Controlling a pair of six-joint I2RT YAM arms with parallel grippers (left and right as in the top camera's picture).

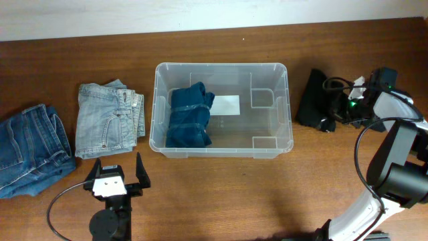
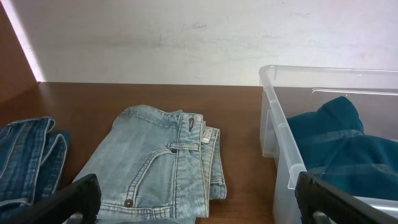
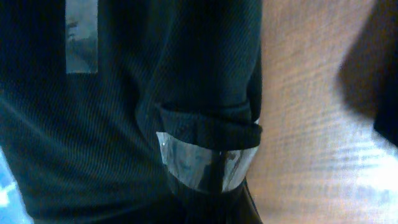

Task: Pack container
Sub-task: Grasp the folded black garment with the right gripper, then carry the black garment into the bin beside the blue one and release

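Container [image 1: 221, 65] at mid counter [image 1: 221, 194], 1 teal garment [image 1: 190, 114] in its left half. Left tool [image 1: 119, 164] spread wide near the light jeans [image 1: 107, 120]. Right tool [image 1: 329, 122] down at the black garment [image 1: 309, 97] right of the container; spread or pinching, impossible to tell, wrist view swamped by dark cloth, perhaps mid-grasp. Best: pinch a thick fold, lift above the rim, lower into the free right half.

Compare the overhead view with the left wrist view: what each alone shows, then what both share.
Overhead only: the black folded garment right of the large clear plastic container, and the white label on its base. Left wrist only: a metal rivet on the folded light blue jeans. Both: container, light jeans, dark blue jeans, teal garment inside the container.
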